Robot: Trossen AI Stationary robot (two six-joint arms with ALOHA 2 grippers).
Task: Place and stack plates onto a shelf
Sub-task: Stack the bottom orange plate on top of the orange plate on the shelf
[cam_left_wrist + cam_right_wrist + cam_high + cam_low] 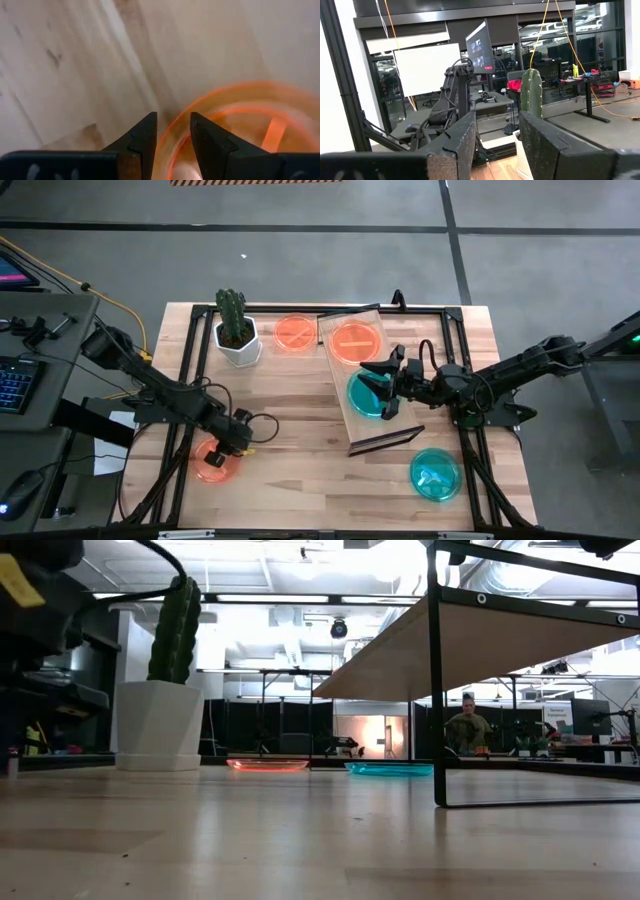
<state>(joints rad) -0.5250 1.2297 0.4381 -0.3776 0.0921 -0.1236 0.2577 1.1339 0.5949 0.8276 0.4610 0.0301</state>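
Straddling an orange plate's [213, 461] rim with narrowly parted jaws, the left gripper [238, 433] looks about to pinch and lift, while the right gripper [383, 387] hangs open over the shelf [392, 430].

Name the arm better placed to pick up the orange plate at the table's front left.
Left. The left gripper is already at that orange plate, fingers straddling its rim; the right gripper is over the shelf.

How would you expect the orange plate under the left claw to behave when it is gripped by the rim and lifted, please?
The orange plate looks thin, translucent plastic, so probably light and slightly flexible. It lies flat on the smooth table, so it may slide if nudged. The left claw straddles its rim with the fingers slightly apart; the glossy edge may slip or tilt when lifted.
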